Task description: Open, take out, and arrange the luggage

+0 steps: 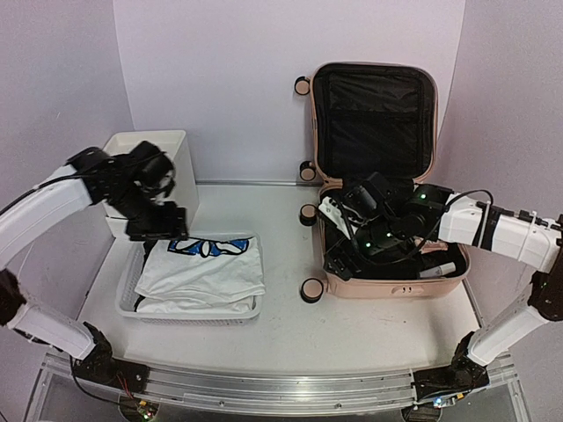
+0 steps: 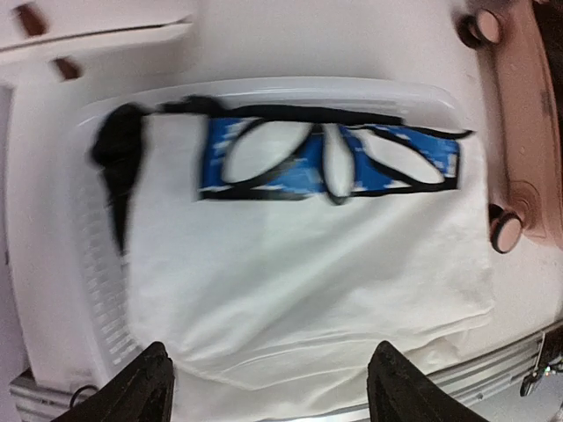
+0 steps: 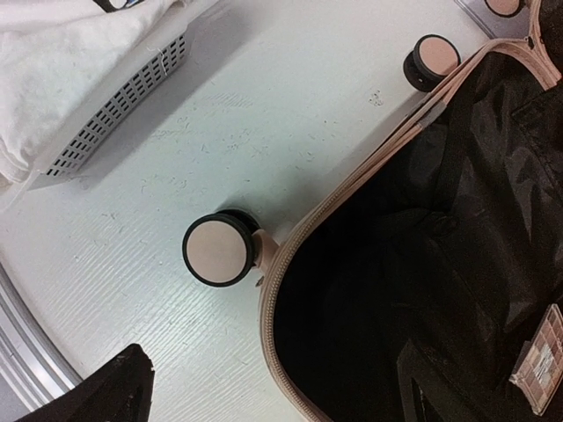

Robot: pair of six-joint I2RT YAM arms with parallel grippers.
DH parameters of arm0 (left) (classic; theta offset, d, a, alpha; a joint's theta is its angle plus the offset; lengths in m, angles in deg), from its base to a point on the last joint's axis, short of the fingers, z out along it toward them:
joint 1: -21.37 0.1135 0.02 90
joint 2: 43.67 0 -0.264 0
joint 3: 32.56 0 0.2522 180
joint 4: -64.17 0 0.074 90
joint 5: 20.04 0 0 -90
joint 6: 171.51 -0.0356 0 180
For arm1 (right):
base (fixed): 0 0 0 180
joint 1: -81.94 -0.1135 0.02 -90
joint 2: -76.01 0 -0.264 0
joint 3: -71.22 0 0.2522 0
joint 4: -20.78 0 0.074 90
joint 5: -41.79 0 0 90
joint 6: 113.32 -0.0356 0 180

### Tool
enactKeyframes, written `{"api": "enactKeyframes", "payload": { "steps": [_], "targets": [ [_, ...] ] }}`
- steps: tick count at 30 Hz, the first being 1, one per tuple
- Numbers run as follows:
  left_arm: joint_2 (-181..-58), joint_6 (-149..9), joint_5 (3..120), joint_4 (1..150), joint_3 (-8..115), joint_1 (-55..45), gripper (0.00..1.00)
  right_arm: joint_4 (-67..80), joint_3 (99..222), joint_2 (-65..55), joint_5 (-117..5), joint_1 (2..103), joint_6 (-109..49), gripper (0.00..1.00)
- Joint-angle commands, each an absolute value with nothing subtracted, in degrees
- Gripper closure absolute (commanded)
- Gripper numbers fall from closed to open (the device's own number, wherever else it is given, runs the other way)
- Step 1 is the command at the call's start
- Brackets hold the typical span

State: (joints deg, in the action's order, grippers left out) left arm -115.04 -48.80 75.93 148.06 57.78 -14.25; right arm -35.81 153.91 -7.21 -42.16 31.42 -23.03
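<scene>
Suitcase (image 1: 387,287) lies open toward the right edge of the bench (image 1: 281,338), lid standing up at the back edge, black lining showing. We see the right gripper (image 3: 273,369) low over its lower half, just inside the left rim by a wheel (image 3: 220,249), fingers spread, nothing between them. Left gripper (image 2: 270,356) hangs over a folded white shirt (image 2: 299,281) in the basket (image 1: 127,297) near the left edge, fingers likewise spread, empty

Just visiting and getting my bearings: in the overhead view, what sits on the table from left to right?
Left to right: white mesh basket holding a folded shirt → caster wheel → open pink luggage.
</scene>
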Motion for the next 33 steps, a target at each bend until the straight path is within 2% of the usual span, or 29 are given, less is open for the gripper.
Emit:
{"api": "enactKeyframes", "payload": {
  "steps": [1, 7, 9, 13, 15, 18, 22, 33],
  "targets": [
    [-129.50, -44.78, 75.54, 138.37, 68.09, -25.53, 0.23, -33.74, 154.29, -4.12, -42.42, 32.21, -25.60, 0.02],
    [-149.46, -44.65, 83.44, 136.65, 83.72, -34.30, 0.21, -34.30, 152.65, -0.46, -42.49, 32.45, -27.19, 0.02],
    [-152.97, -46.10, 81.76, 133.77, 85.56, -35.23, 0.24, -34.65, 152.02, 0.51, -42.24, 32.43, -27.65, 0.02],
    [-156.49, -47.43, 73.74, 126.51, 85.52, -35.35, 0.40, -35.28, 150.89, 1.91, -41.23, 32.42, -28.29, 0.02],
    [-158.84, -47.25, 70.91, 125.45, 85.58, -34.81, 0.43, -35.51, 150.60, 2.53, -40.73, 32.45, -28.42, 0.02],
    [-162.00, -46.81, 66.60, 125.15, 84.88, -33.51, 0.41, -35.67, 150.46, 2.86, -40.32, 32.40, -28.21, 0.02],
    [-161.36, -46.19, 66.78, 124.37, 80.93, -30.77, 0.39, -35.86, 150.85, 2.27, -40.10, 32.45, -27.83, 0.02],
    [-147.50, -49.10, 72.05, 121.12, 60.53, -24.55, 0.36, -35.96, 152.36, -1.37, -41.32, 32.46, -27.72, 0.02]
  ]
}}
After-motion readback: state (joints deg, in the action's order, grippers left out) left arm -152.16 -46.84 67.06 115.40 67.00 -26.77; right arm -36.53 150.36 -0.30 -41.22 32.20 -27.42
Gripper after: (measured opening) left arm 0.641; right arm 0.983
